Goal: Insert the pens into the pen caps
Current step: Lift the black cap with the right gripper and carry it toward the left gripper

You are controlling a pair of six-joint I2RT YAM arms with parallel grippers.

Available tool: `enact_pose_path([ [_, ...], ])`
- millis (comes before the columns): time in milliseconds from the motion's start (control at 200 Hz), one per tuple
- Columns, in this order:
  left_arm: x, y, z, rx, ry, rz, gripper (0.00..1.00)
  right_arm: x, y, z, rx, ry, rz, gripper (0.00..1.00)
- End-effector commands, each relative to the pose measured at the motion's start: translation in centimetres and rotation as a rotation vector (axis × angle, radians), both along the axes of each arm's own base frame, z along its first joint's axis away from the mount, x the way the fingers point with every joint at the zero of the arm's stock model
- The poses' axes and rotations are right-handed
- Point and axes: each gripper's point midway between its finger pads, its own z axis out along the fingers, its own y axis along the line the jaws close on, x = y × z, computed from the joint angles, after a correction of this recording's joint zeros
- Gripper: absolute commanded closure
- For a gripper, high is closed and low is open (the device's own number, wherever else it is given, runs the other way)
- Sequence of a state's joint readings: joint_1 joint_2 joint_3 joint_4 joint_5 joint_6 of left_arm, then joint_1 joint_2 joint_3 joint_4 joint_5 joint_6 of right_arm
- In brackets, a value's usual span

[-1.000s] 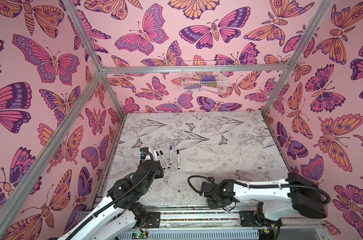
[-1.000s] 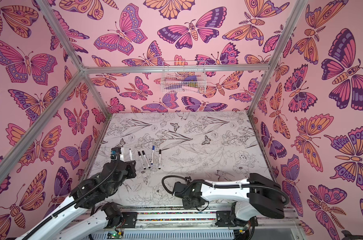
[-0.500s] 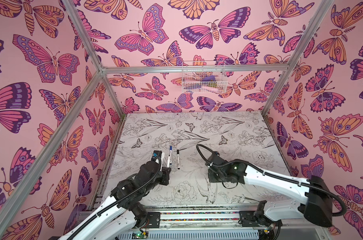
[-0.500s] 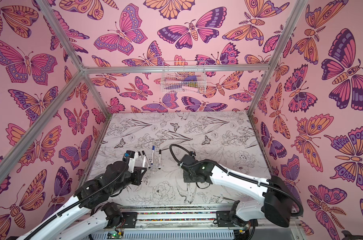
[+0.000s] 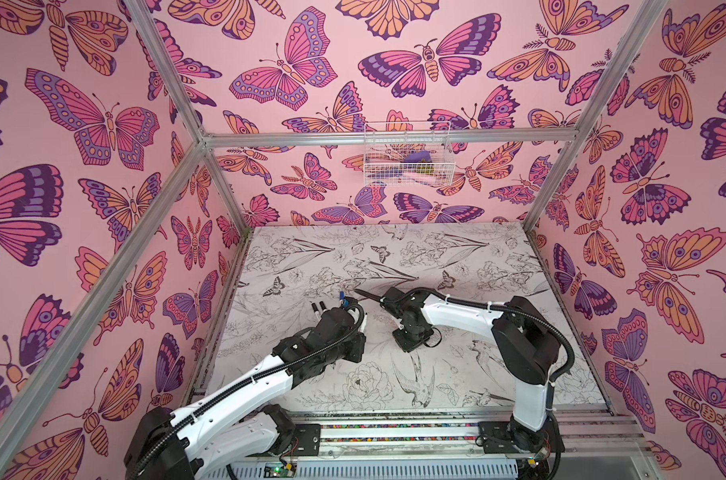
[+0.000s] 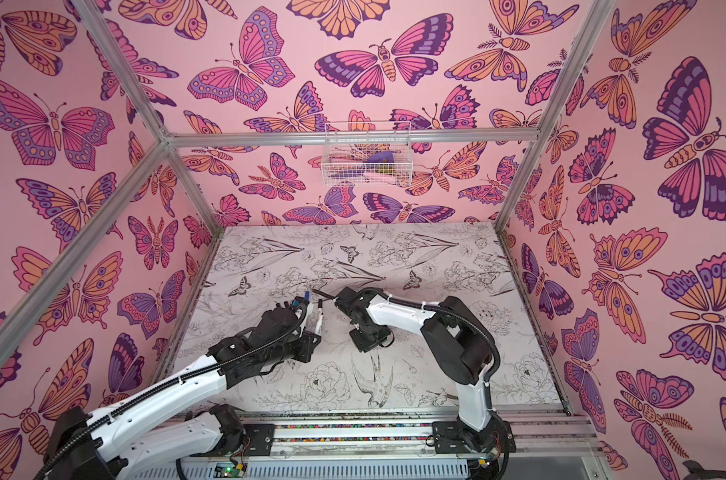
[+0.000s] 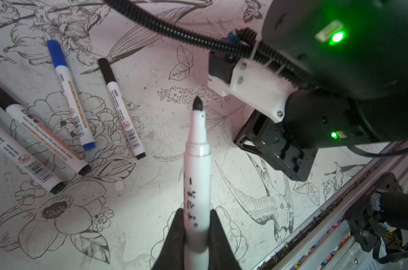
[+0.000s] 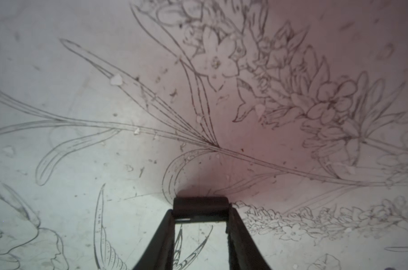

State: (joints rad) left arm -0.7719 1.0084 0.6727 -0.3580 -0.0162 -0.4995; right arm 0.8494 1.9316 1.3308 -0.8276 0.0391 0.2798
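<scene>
My left gripper (image 7: 196, 224) is closed narrowly on the lower barrel of an uncapped marker pen (image 7: 196, 163). The pen stands out straight ahead of my fingers, with its dark tip free in the air above the table (image 7: 151, 58).

My right gripper (image 8: 200, 214) is partly open and clamps a black pen cap (image 8: 200, 204) at the very ends of its fingertips. The cap lies across between them. I cannot tell to which side its open mouth looks.

Off to one side of my left fingers, four other pens lie flat on the table. One is a blue-capped pen (image 7: 68, 93), just beside it is a black-capped pen (image 7: 121, 109), and a third also wears a black cap. The cap end of the fourth is cut off from view.

So I judge this is the last pair, and the step in hand is to bring pen and cap together. The two are apart, not yet lined up.

The next move calls for turning my right wrist until the mouth of the cap faces the tip. Then both must come on one line, and I push straight along the barrel. Both grips must be firm, because a tilted push could make the cap slip out.
</scene>
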Motion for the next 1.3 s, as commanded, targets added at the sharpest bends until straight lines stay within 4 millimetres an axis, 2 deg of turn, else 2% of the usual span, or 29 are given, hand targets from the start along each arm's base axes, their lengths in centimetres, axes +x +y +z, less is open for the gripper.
enact_pose_path([
  [0,1.5,-0.7,1.9,-0.075,-0.064,0.055,1.0,-0.2,-0.7,-0.4,-0.036,0.034,0.091,0.6],
  [80,1.8,-0.7,1.8,-0.076,-0.067,0.074,1.0,0.2,-0.9,0.2,-0.025,0.027,0.068,0.47],
  [160,2.0,-0.9,1.9,-0.072,-0.065,0.069,1.0,0.6,-1.1,1.6,0.03,0.026,0.021,0.34],
  [290,2.1,-1.2,2.0,-0.079,-0.06,0.067,1.0,1.0,-1.9,3.9,0.179,0.057,-0.141,0.26],
  [391,2.0,-1.3,1.9,-0.086,-0.051,0.067,1.0,0.5,-2.9,4.3,0.234,0.098,-0.262,0.26],
  [491,1.9,-1.2,1.7,-0.085,-0.051,0.067,1.0,-0.8,-3.3,3.4,0.245,0.168,-0.357,0.28],
  [631,1.6,-1.0,1.7,-0.083,-0.059,0.058,1.0,-2.0,-2.4,1.8,0.291,0.248,-0.43,0.32],
  [861,1.1,-0.9,2.0,-0.093,-0.066,0.034,1.0,-0.8,-0.6,0.7,0.337,0.277,-0.492,0.33],
  [1142,0.4,0.0,2.4,-0.098,-0.085,0.038,1.0,-0.2,-0.4,-0.3,0.266,0.263,-0.525,0.35],
  [1297,0.3,0.3,2.4,-0.088,-0.091,0.036,1.0,0.3,-0.1,-0.9,0.208,0.237,-0.516,0.4],
])
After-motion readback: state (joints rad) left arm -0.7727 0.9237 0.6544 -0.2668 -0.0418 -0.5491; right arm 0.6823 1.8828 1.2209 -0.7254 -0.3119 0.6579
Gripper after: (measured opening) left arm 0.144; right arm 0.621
